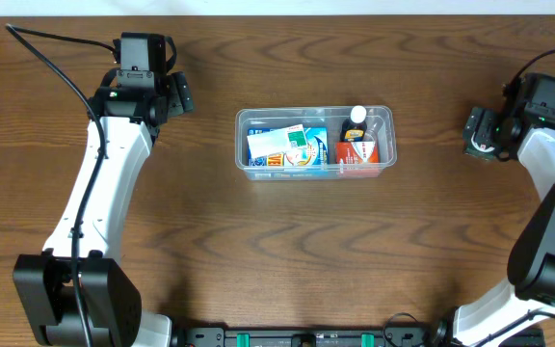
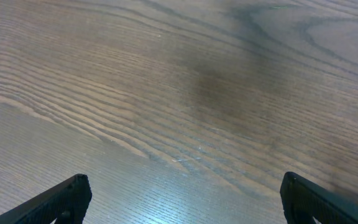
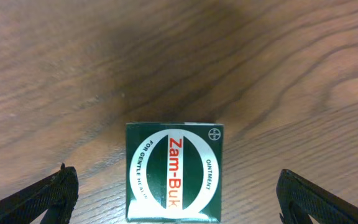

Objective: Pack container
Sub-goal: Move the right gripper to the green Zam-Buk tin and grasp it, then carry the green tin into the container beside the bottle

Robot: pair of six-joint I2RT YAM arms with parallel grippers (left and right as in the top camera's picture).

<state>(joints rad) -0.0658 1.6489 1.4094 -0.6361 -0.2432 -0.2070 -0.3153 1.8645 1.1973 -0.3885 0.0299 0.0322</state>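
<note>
While both arms reach over the wooden worktop (image 1: 277, 241), the clear plastic container (image 1: 242, 145) sits mid-worktop, slightly toward the far edge. It holds blue-and-white packets (image 1: 282, 147), a red box (image 1: 359, 154) and a white-capped bottle (image 1: 356, 120). Near the far-left corner, the left gripper (image 2: 185, 199) is spread wide over bare wood. Near the right edge, the right gripper (image 3: 178, 186) is spread, straddling a green Zam-Buk ointment box (image 3: 174, 171) without touching it.
</note>
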